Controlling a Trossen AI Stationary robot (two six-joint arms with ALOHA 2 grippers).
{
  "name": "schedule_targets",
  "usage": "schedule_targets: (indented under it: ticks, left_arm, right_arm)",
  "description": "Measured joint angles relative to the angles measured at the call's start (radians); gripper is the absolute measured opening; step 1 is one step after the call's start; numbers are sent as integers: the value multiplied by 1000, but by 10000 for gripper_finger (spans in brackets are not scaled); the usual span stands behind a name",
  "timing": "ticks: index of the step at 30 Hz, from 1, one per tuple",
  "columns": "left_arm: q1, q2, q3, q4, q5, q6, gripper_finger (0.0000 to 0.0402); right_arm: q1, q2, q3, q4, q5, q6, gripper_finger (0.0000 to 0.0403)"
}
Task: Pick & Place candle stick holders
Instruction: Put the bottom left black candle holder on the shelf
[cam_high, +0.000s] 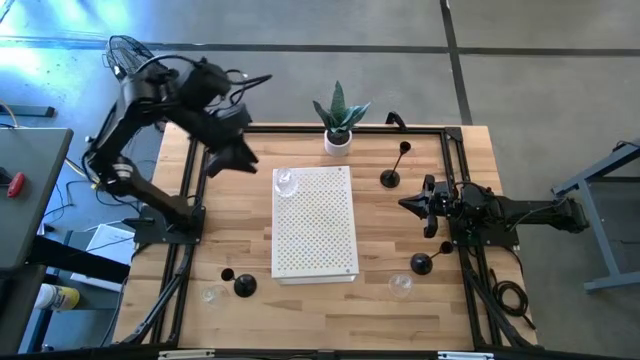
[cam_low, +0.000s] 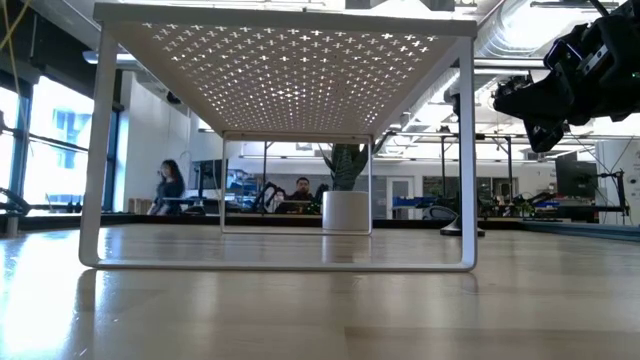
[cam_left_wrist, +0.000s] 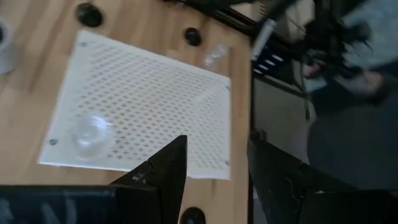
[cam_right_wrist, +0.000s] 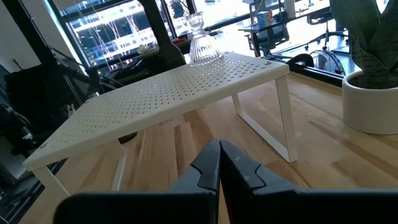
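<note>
Wooden tabletop (cam_high: 320, 300) seen from above, left to right. At upper left of the frame, left hand (cam_high: 243, 158) raised over the tabletop's left edge, just left of the white perforated rack (cam_high: 316, 225); in its wrist view, fingers (cam_left_wrist: 168, 168) spread apart, released, grasping nothing. At lower left, a clear glass holder (cam_high: 212, 294) and beside it a black holder (cam_high: 245, 285). At frame centre, the white rack standing on thin legs, a clear glass holder (cam_high: 286, 181) resting on its upper left corner; same glass (cam_right_wrist: 203, 43) visible at the rack's far corner in the right wrist view. Above the rack, at top centre, a white pot with a green plant (cam_high: 339, 122). Right of the rack, a tall-stemmed black holder (cam_high: 391, 176) in the upper right part, a black holder (cam_high: 422, 263) and a clear glass holder (cam_high: 400, 285) at lower right. At right centre, right hand (cam_high: 408, 203) lying low by the tabletop's right rail, pointing toward the rack; fingers (cam_right_wrist: 219, 167) pressed together, clenched on nothing. In the low view, people in the room far behind the rack.
</note>
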Motion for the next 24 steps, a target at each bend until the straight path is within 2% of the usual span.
schedule_targets:
  ticks: [10, 18, 24]
  left_arm:
    - [-165, -179, -118, 2, -27, 13, 163]
    - [-299, -392, -354, 1, -111, 0, 163]
    - [-315, -536, -563, 26, -200, -176, 163]
  right_arm:
    - [0, 0, 0, 0, 0, 2, 0]
    - [0, 0, 0, 0, 6, 3, 0]
    - [0, 0, 0, 0, 8, 3, 0]
